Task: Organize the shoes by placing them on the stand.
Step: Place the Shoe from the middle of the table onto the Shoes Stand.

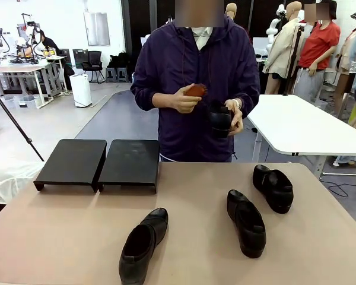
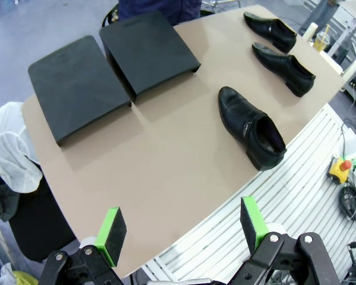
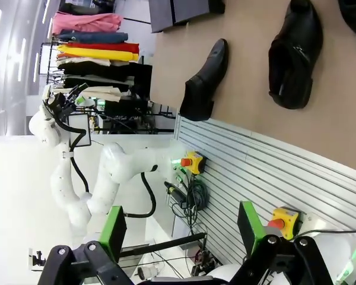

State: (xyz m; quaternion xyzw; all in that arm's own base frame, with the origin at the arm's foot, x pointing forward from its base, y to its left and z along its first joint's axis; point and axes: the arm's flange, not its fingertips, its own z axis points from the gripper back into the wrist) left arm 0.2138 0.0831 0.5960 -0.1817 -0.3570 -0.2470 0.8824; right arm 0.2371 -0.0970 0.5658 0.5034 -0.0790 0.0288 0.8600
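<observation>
No shoe is on the stand (image 1: pixel 130 161) yet; it sits far left on the worktop (image 1: pixel 59 237). 3 shoes (image 1: pixel 246 222) lie nearer and right, and a person's hand (image 1: pixel 234 116) holds the 4th shoe (image 1: pixel 218 119). The left gripper (image 2: pixel 183 228) and right gripper (image 3: pixel 181 228) hover, fingers wide and empty. Next, probably, a reach down to the near shoe (image 1: pixel 143 244).

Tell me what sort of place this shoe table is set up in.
Probably a robotics lab or test workshop in a large open hall. A red emergency-stop button is mounted close by, a white work table stands farther back, and a rack of clothes suggests other handling trials.
</observation>
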